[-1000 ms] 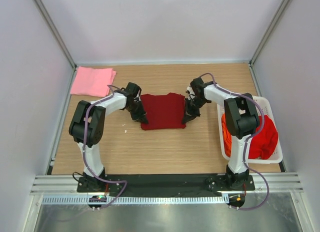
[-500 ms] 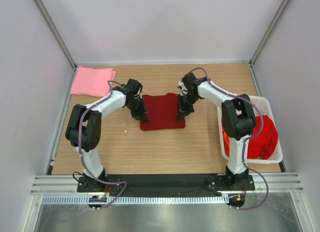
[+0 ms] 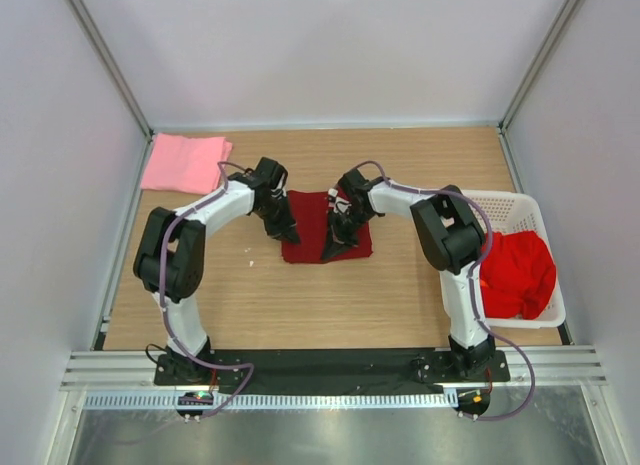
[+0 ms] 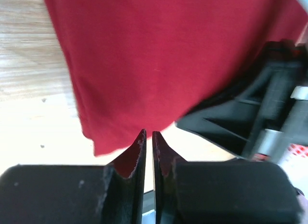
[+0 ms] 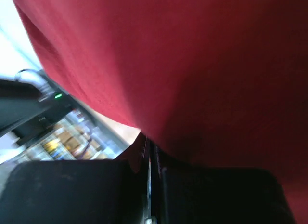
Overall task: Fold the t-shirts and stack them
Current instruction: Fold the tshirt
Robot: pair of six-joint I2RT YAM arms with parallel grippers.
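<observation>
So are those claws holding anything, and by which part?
The right claw is shut on a lifted edge of the maroon t-shirt, above its middle. The left claw meets its left edge; whether it grips is unclear.

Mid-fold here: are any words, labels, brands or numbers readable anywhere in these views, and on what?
No text can be read in any view.
maroon t-shirt: plain, no print or tag showing.
pink t-shirt: plain.
bright red t-shirt: plain.
white basket: no label visible.
background clutter in the right wrist view: too blurred to tell whether it carries text.
</observation>
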